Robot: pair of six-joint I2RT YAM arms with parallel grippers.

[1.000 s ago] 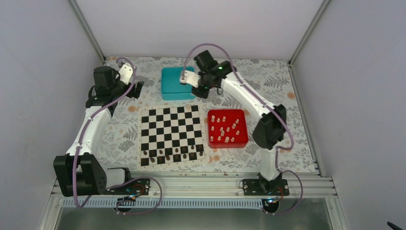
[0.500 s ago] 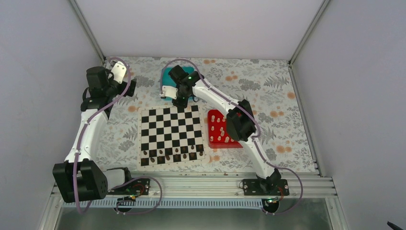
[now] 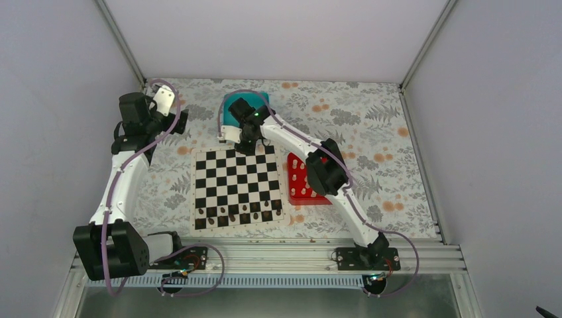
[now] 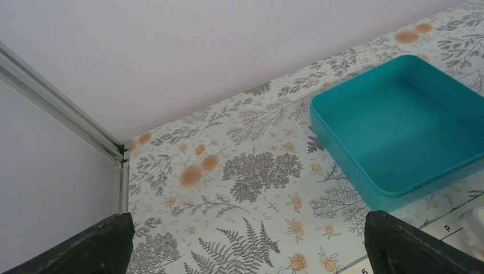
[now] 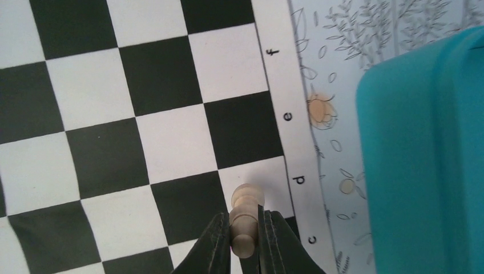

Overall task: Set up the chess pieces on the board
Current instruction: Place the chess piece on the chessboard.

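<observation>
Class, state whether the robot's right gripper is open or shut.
Shut: the right gripper clamps a pale cream chess piece by both sides.

Centre: black-and-white checkered chessboard (image 3: 235, 179), middle rows bare.
Its lower edge: small dark brown pieces (image 3: 238, 212).
Upper centre: teal square box (image 3: 228, 112).

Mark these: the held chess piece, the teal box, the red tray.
chess piece (image 5: 246, 208), right wrist view, its body.
teal box (image 4: 411, 131), left wrist view, bare floor.
red tray (image 3: 308, 199), top external view, near wall.

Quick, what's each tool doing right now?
Left tool: open, holding nothing.
Right tool: closed on a pale chess piece.
</observation>
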